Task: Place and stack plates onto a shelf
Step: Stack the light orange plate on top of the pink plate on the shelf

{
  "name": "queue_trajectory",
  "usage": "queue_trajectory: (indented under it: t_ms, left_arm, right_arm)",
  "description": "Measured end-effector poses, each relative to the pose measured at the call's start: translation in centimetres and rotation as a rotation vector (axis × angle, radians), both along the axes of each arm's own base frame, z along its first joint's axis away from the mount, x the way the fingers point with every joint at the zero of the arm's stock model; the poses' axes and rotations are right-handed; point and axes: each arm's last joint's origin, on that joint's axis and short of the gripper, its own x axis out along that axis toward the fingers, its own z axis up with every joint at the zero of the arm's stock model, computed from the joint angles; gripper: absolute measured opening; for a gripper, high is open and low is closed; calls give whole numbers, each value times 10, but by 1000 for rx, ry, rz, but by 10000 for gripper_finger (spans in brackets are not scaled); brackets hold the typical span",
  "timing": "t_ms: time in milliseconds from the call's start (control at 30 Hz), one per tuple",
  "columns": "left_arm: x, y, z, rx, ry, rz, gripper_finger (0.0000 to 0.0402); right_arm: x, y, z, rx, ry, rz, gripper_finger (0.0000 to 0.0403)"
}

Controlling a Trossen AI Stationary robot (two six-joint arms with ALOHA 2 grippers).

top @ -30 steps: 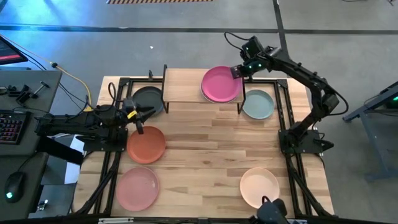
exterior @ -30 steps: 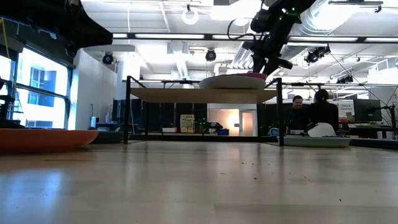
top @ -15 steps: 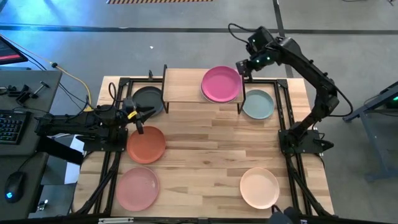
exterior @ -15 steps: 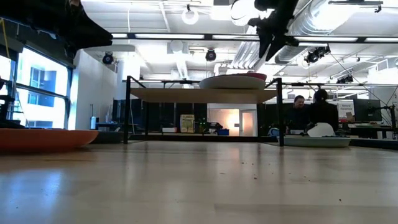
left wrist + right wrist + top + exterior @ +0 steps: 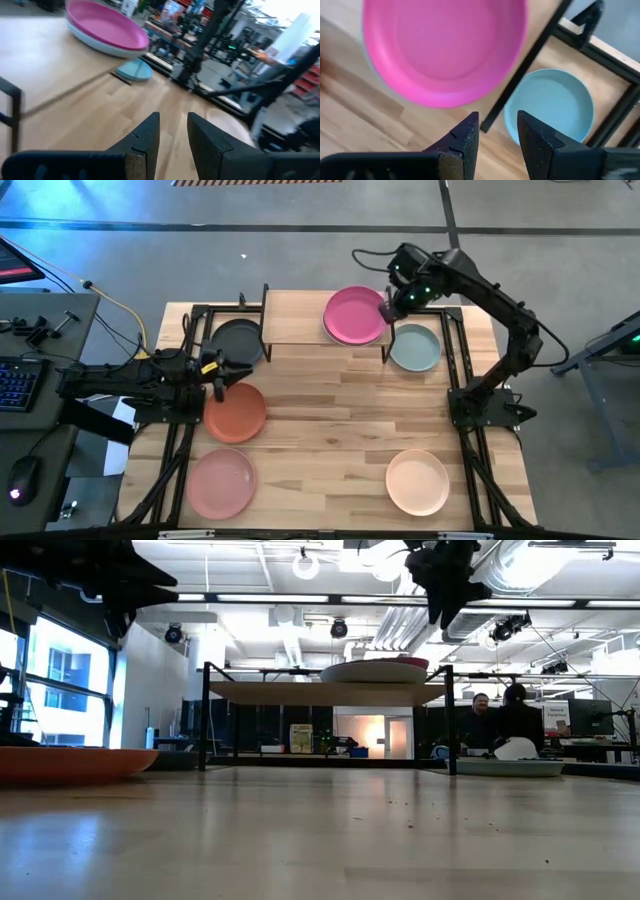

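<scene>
Plates are stacking on the shelf point(image 5: 295, 316) with the magenta plate point(image 5: 355, 314) on top, so I am hanging my right gripper point(image 5: 389, 308), fingers apart and empty, above the pale teal plate point(image 5: 414, 347), while my left gripper point(image 5: 222, 368) is waiting empty near the terracotta plate point(image 5: 236, 412).

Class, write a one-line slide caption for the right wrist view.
Open, empty right gripper hovers above the pale teal plate, magenta plate on the shelf beside.
</scene>
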Motion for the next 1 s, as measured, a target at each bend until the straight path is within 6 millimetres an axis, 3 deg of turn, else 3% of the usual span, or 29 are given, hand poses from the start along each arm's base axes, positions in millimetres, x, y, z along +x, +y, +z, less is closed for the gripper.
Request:
queue_trajectory:
  t_ms: [500, 700, 1000]
  left_arm:
    - [-1, 1, -4, -131, 16, 53, 90]
    - [-1, -1, -7, -171, 45, -17, 90]
    - [-1, -3, -8, -198, 58, -79, 90]
  right_arm:
    - [29, 51, 0, 37, -20, 69, 115]
    - [31, 72, -2, 52, 34, 73, 115]
    - [39, 104, -32, 105, 161, 150, 115]
